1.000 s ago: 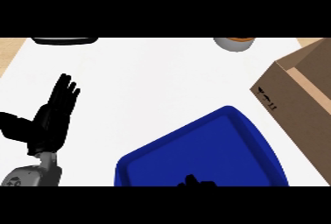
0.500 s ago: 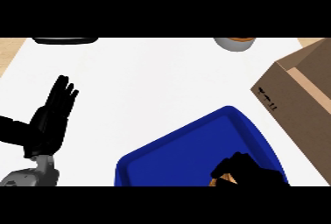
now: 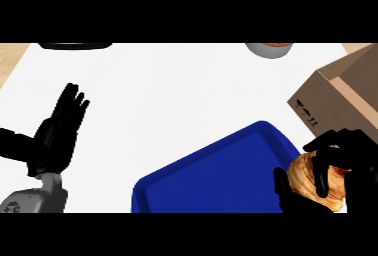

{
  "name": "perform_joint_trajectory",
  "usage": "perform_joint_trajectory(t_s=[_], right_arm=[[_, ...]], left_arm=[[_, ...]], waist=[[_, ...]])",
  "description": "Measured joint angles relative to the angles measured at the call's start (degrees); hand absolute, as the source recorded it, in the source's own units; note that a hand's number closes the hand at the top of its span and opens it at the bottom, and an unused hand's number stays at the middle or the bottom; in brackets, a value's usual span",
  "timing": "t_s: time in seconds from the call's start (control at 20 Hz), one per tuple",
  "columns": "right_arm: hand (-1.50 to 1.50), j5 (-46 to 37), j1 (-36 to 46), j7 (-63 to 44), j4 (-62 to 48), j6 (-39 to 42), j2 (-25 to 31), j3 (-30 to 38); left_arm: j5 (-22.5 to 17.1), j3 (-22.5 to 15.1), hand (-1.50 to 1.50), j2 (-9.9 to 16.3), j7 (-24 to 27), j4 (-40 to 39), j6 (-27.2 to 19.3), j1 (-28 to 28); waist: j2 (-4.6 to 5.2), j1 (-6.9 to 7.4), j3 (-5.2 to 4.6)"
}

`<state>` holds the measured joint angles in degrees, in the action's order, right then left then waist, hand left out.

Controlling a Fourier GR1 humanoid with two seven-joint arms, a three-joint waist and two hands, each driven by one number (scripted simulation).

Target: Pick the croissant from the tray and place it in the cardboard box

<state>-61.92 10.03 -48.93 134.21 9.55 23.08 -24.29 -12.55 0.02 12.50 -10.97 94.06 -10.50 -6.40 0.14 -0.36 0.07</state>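
My right hand (image 3: 347, 152) has its fingers and thumb curled round the golden-brown croissant (image 3: 308, 176), holding it over the right edge of the blue tray (image 3: 214, 180). The cardboard box (image 3: 343, 97) stands at the right, just beyond the hand, with its brown side wall facing me. My left hand (image 3: 59, 132) is open at the left, fingers up, resting over the white counter.
A grey bowl (image 3: 269, 49) sits at the counter's far edge, right of centre. A dark flat object (image 3: 74, 45) lies at the far left edge. Bare white counter stretches between the left hand and the tray.
My right hand has risen from the bottom edge over the tray and moved right toward the box, with the croissant now in its grip. The left hand has barely moved.
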Motion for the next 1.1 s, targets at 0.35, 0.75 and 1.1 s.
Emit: perform_joint_trajectory(t_s=[0.35,0.75,1.1], right_arm=[[1.5,15.03,-0.39,13.18,-6.64,-0.33,4.8,21.27],[1.5,17.79,4.95,29.1,-29.02,-3.85,9.24,30.8],[-1.5,12.57,6.02,35.14,-44.44,-0.29,14.68,28.26]], left_arm=[[0.14,0.37,0.0,-0.34,0.64,0.48,0.94,1.3],[0.72,1.22,0.0,-0.67,-0.13,-2.21,1.29,-2.32],[1.41,0.54,0.0,-1.41,0.16,-1.46,1.3,-2.04]], waist=[[-0.05,0.23,-0.01],[0.04,0.67,-0.03],[-0.08,1.63,-0.61]])
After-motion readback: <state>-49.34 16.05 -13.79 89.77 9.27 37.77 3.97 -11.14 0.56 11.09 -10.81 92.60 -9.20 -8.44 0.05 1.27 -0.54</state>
